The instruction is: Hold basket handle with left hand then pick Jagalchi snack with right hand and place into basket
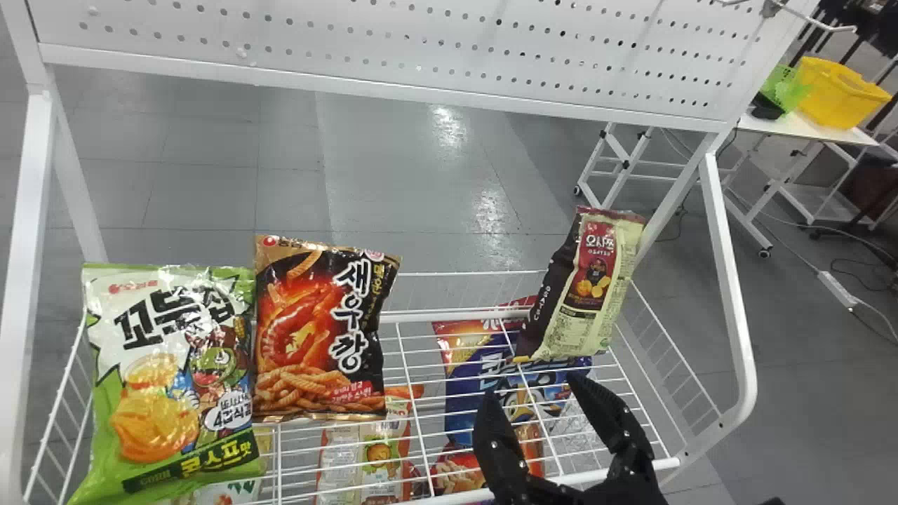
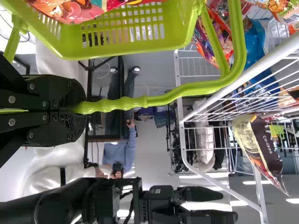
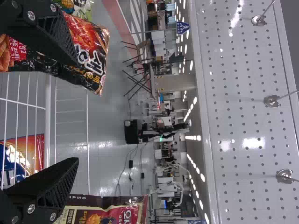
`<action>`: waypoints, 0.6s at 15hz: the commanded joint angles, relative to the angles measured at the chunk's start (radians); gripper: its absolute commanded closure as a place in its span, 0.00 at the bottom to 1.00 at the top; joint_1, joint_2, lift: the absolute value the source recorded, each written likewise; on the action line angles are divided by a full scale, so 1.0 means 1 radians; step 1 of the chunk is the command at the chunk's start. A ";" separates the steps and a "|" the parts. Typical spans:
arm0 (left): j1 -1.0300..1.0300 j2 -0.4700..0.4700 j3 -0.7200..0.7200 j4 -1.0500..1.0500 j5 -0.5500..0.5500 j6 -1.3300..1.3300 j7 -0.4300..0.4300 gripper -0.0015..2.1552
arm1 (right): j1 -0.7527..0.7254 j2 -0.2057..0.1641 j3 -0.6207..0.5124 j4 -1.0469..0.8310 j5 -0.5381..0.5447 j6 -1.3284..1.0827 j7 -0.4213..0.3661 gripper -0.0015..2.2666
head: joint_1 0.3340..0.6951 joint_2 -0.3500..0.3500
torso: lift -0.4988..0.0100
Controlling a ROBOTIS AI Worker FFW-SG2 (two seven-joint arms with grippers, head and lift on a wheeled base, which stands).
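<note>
My right gripper (image 1: 537, 393) stands open over the wire rack in the head view, nothing between its fingers. Below and behind it a blue snack packet (image 1: 466, 400) lies in the rack; I cannot tell for sure whether it is the Jagalchi snack. In the right wrist view, the right gripper (image 3: 77, 111) has its fingers wide apart, with a red and black shrimp packet (image 3: 88, 44) by one of them. The left gripper (image 2: 80, 108) is shut on the handle (image 2: 163, 99) of the green basket (image 2: 126, 46), which holds red packaging.
A green packet (image 1: 175, 379), the shrimp packet (image 1: 316, 330) and a dark and cream packet (image 1: 582, 287) stand along the rack (image 1: 414, 421). A white side bar (image 1: 729, 280) rises at its right. Metal hooks (image 3: 271, 100) stick out from the perforated panel (image 3: 243, 56).
</note>
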 commanded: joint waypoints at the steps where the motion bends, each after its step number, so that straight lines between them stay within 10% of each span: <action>1: 0.000 0.000 0.002 0.002 0.001 0.000 0.000 0.67 | -0.001 0.001 0.001 0.000 0.000 0.000 0.000 0.03 | 1.00 0.00 | 0.96; 9: 0.000 -0.003 0.005 0.002 0.005 -0.006 0.009 0.67 | -0.007 0.001 0.001 0.003 0.000 0.000 -0.011 0.03 | 1.00 0.00 | 0.96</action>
